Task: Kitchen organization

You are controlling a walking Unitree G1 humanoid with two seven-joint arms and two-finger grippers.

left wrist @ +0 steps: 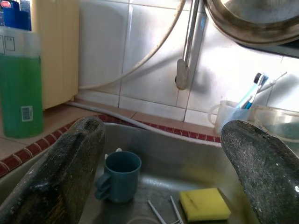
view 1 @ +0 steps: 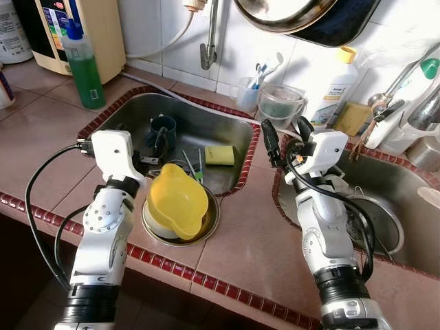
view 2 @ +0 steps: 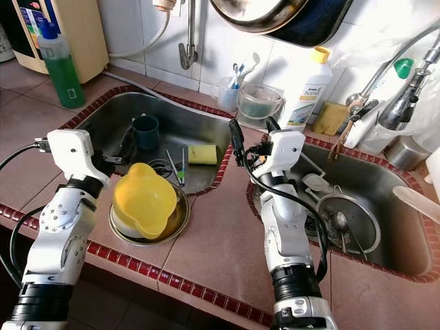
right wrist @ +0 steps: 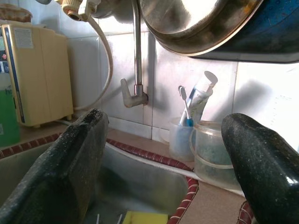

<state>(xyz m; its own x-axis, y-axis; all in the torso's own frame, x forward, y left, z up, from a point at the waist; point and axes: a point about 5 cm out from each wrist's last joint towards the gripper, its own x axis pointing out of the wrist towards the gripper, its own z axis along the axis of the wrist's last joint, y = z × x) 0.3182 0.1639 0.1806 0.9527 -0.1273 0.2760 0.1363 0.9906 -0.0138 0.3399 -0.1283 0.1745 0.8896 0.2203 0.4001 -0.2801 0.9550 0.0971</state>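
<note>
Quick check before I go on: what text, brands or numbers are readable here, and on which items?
"home": white detergent bottle with a yellow cap; the smaller print above it is too blurred to read.
Green bottle: label with a small code square, unreadable.
Cream appliance: panel and sticker print too small to read.
Nothing else legible.

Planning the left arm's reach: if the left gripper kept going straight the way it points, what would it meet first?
Probably the tiled wall behind the left sink, passing above the blue mug, which sits low between the open fingers of the left gripper. Depth is unclear.
</note>
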